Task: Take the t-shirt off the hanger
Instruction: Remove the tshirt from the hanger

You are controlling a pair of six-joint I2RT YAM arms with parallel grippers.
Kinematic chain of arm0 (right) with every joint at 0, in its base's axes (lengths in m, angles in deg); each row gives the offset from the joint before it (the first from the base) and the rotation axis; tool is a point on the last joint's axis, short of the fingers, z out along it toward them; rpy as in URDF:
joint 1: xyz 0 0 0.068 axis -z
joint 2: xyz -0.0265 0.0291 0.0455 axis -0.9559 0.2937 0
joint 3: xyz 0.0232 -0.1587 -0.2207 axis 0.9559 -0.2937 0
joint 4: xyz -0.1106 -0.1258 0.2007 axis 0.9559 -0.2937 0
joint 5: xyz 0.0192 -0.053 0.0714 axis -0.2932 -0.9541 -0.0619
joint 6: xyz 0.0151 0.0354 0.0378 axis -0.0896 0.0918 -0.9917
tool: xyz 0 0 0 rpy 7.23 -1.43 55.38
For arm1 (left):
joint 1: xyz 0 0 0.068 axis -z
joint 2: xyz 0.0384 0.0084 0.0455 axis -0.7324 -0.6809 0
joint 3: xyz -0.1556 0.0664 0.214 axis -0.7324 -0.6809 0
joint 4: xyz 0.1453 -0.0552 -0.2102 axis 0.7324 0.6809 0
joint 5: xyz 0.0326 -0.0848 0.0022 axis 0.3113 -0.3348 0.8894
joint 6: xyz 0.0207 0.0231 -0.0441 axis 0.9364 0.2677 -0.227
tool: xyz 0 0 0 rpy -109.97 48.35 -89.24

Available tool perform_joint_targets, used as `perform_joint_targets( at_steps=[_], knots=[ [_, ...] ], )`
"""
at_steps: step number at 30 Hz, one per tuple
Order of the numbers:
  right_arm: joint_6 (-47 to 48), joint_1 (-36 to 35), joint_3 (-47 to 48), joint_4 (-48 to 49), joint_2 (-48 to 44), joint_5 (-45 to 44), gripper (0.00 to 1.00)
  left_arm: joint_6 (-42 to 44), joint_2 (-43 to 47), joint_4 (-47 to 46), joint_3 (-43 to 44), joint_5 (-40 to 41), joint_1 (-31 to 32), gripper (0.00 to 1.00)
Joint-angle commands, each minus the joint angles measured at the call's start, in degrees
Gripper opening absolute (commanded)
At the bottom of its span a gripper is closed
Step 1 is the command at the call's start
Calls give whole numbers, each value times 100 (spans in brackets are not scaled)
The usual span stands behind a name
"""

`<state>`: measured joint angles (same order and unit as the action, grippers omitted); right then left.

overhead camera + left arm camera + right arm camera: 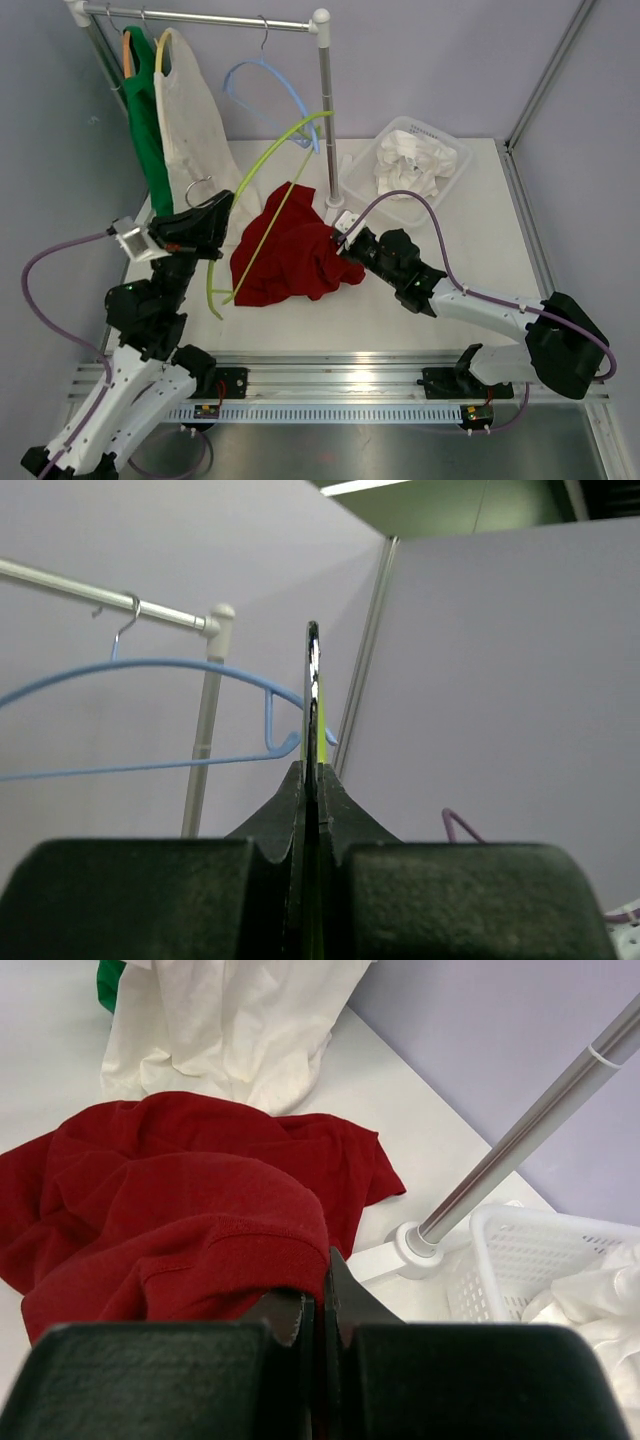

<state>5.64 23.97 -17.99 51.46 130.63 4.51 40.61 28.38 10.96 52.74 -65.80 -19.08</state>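
Note:
The red t-shirt lies crumpled on the table between the two arms. My right gripper is shut on a fold at the shirt's right edge. In the right wrist view the red t-shirt bunches over the closed jaws of the right gripper. The yellow-green hanger is tilted above the shirt, its straight bar crossing the red cloth. My left gripper is shut on the hanger near its metal hook. From the left wrist, the hanger stands edge-on in the left gripper. Whether any of it is still inside the shirt is unclear.
A clothes rail at the back holds a green shirt, a white shirt and a bare blue hanger. Its upright pole stands just behind the red shirt. A white basket of white cloths sits at the back right.

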Motion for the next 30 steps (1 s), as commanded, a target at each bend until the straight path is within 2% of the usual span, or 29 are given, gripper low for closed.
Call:
perform_joint_targets(
  at_steps=[1,5,11,23,27,30],
  knots=[
    [-97,17,118,490,-78,-112,0,110,-646,-494,225,388,-6,0],
    [-79,26,31,499,-201,-68,0,136,-1699,-1109,505,390,-6,0],
    [-52,26,-48,525,-307,-138,0,30,-2404,-1400,779,354,-6,0],
    [-61,35,-128,552,-448,-200,0,14,-2537,-1427,585,362,-6,0],
    [-70,35,-145,552,-491,-191,0,-671,-2458,-1128,402,1160,-6,0],
    [-70,35,-163,560,-500,-209,0,-936,-2441,-989,391,1381,-6,0]
  ],
)
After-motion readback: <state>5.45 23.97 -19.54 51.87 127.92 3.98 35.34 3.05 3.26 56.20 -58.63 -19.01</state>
